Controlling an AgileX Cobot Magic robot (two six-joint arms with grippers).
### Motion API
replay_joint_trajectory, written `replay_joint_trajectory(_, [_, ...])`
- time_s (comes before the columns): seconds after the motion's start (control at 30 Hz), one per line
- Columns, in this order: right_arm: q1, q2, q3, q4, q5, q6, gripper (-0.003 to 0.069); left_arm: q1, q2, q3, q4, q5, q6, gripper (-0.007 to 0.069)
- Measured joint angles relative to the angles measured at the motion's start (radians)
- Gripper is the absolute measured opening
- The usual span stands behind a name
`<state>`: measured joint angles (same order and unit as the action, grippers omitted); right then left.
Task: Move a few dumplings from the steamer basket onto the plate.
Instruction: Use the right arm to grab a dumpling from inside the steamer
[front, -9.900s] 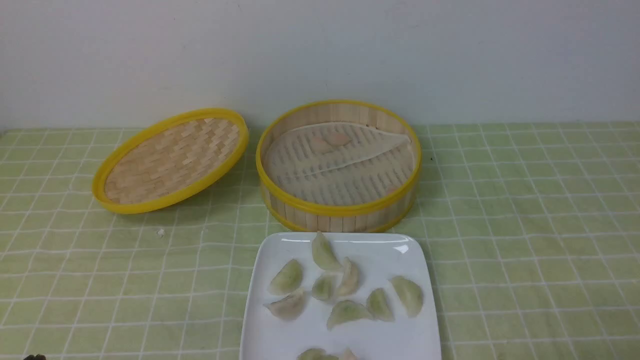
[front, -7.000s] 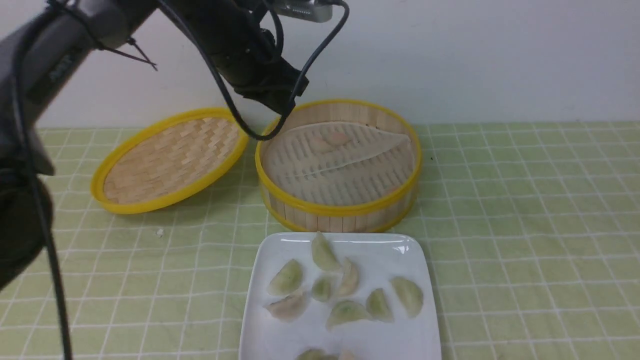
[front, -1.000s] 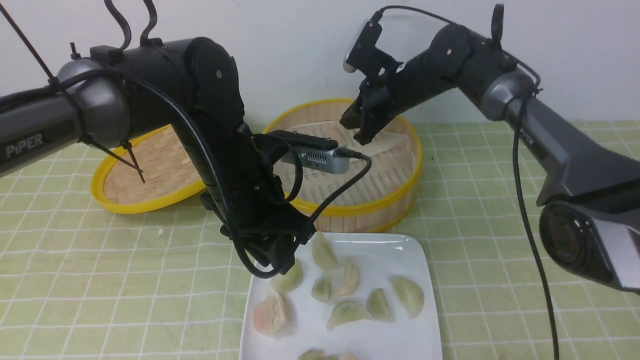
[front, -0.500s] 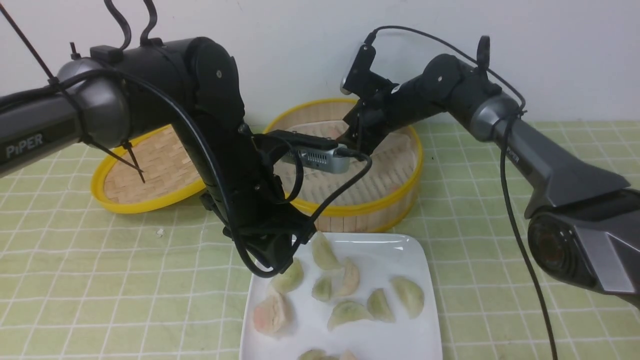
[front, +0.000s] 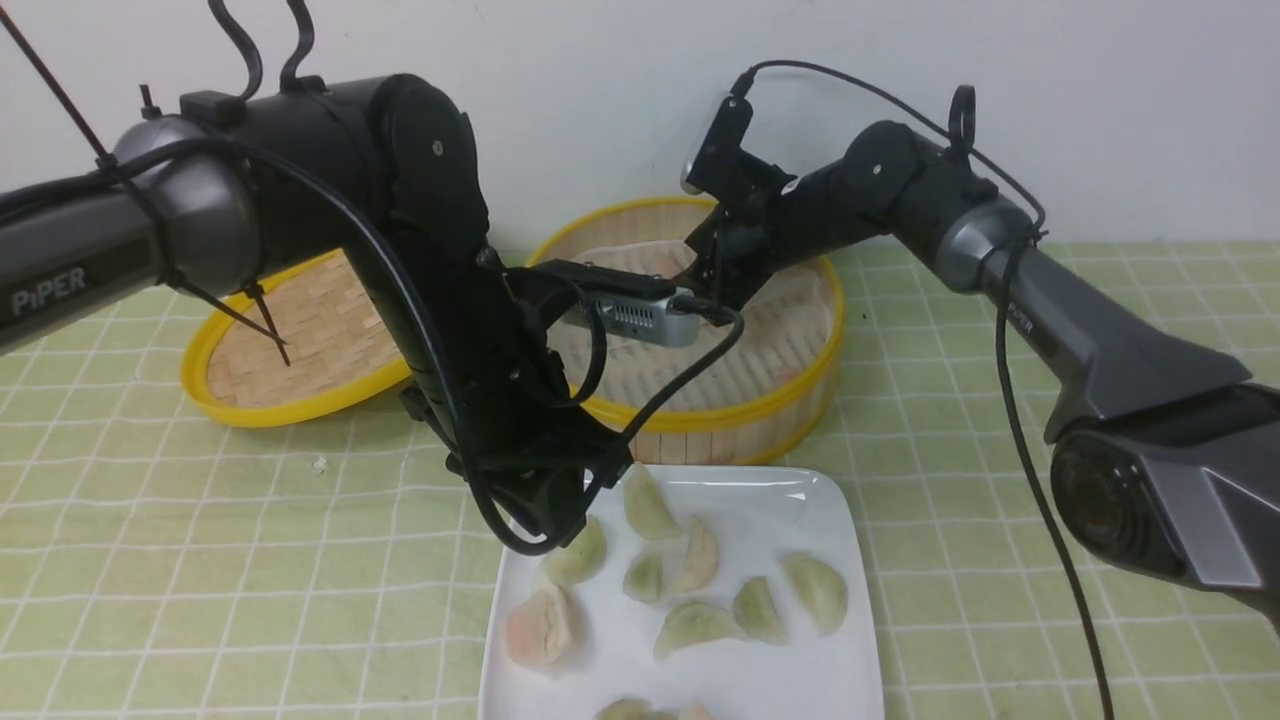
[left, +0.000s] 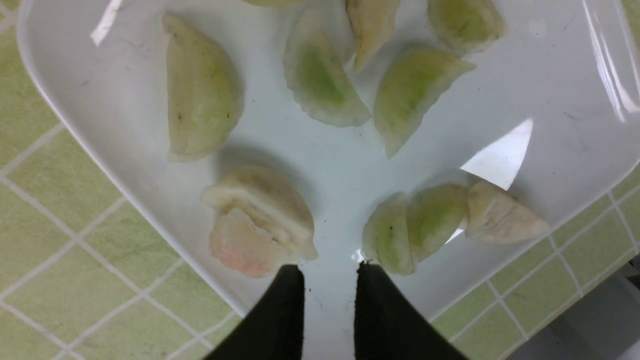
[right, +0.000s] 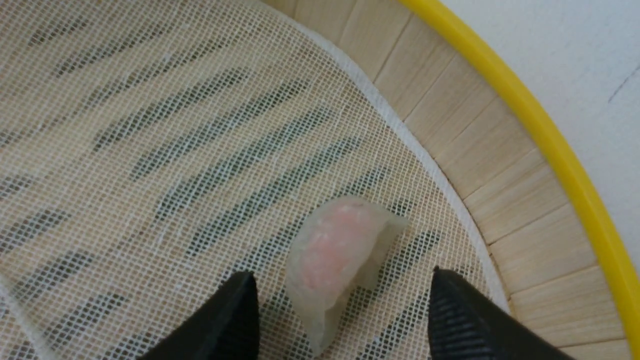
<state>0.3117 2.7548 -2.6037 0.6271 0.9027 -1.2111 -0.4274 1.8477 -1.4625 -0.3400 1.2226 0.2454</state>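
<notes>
One pale pink dumpling (right: 335, 255) lies on the mesh liner near the far wall of the steamer basket (front: 700, 415). My right gripper (right: 341, 274) is open wide and low inside the basket, one finger on each side of that dumpling without touching it. In the front view the right gripper (front: 712, 285) is partly hidden behind the left arm's camera. Another pink dumpling (front: 535, 625) rests on the left part of the white plate (front: 800, 500), leaning on a whitish one. My left gripper (left: 327, 267) hovers just beside it, jaws slightly apart and empty.
Several pale green dumplings (front: 690, 620) are spread over the plate. The woven yellow-rimmed lid (front: 300, 340) leans on the cloth left of the basket. The left forearm and its wrist camera (front: 630, 310) cross in front of the basket. A green checked cloth (front: 1000, 520) covers the table.
The right gripper has come down from above the basket into it and has opened around the dumpling. The left arm has moved over the plate's left corner.
</notes>
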Motion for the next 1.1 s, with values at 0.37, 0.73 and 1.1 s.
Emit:
replay_joint_trajectory(0.37, [0.007, 0.012, -0.001, -0.003, -0.002, 0.031, 0.0080, 0.000, 0.000, 0.000, 0.000, 0.000, 0.000, 0.0133])
replay_joint_trajectory(0.73, [0.006, -0.106, 0.000, -0.119, 0.175, 0.149, -0.0013, 0.000, 0.000, 0.000, 0.000, 0.000, 0.000, 0.0133])
replay_joint_trajectory(1.1, [0.006, -0.087, 0.000, -0.084, 0.085, 0.136, 0.0039, 0.000, 0.000, 0.000, -0.012, 0.000, -0.026, 0.0131])
